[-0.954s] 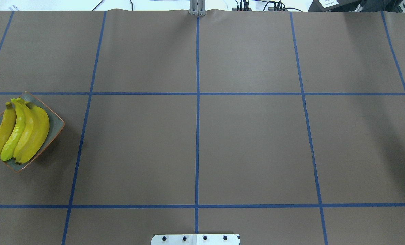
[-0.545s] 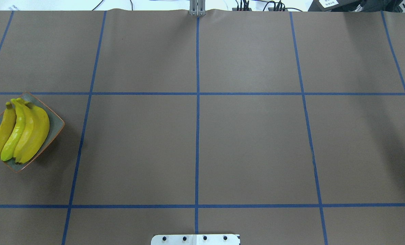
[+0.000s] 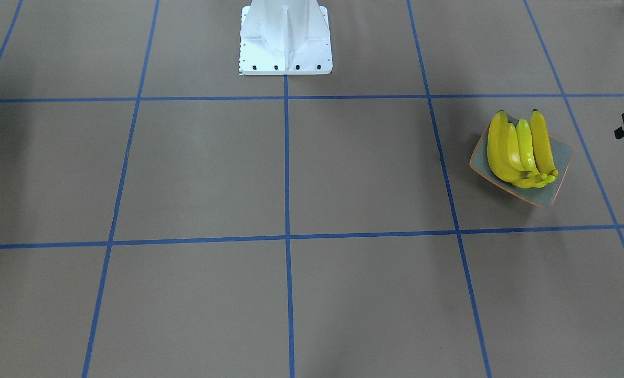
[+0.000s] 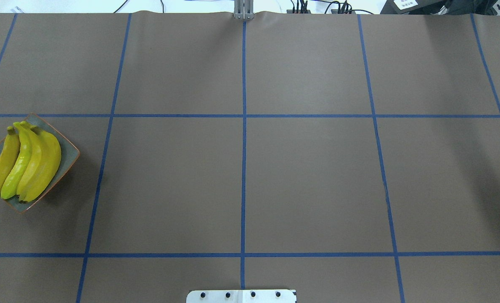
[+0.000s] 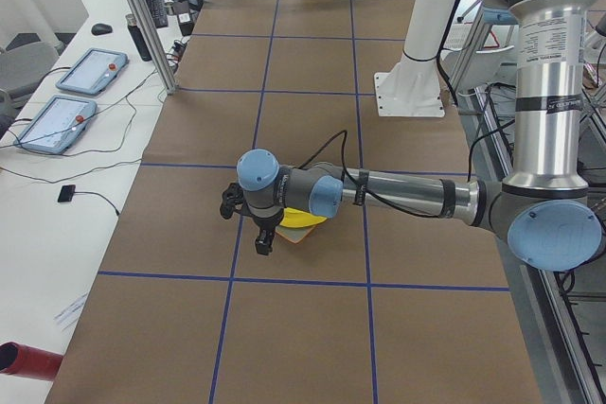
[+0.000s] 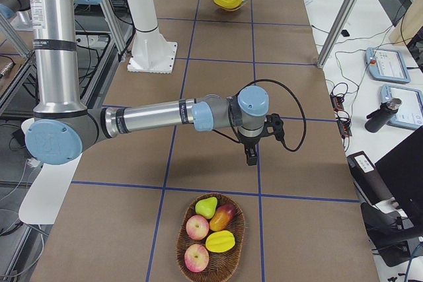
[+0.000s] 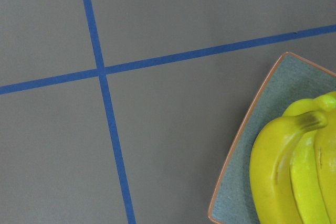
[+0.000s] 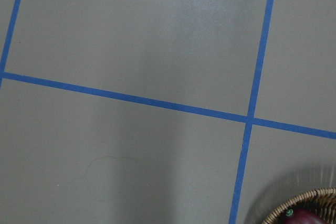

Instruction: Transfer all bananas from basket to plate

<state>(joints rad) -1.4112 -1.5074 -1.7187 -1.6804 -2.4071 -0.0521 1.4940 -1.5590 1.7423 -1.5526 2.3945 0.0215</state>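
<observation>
Overhead exterior view: four glossy yellow bananas (image 4: 22,164) lie side by side on the plate (image 4: 68,156) at the table's left edge, tips overhanging its rim. The basket (image 6: 232,262) at the right end holds only other fruit (image 6: 198,227), so the transfer looks finished and only parking the arms seems left. Both the left tool (image 5: 264,245) and right tool (image 6: 251,158) are spread.

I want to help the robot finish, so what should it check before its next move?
1. All four bananas lie on the plate: ok.
2. No banana in the basket: ok, only other fruit shows.
3. Bananas sit side by side on the plate: ok, though some ends overhang its rim.
4. Left gripper open and empty: ok.
5. Right gripper open and empty: ok.
</observation>
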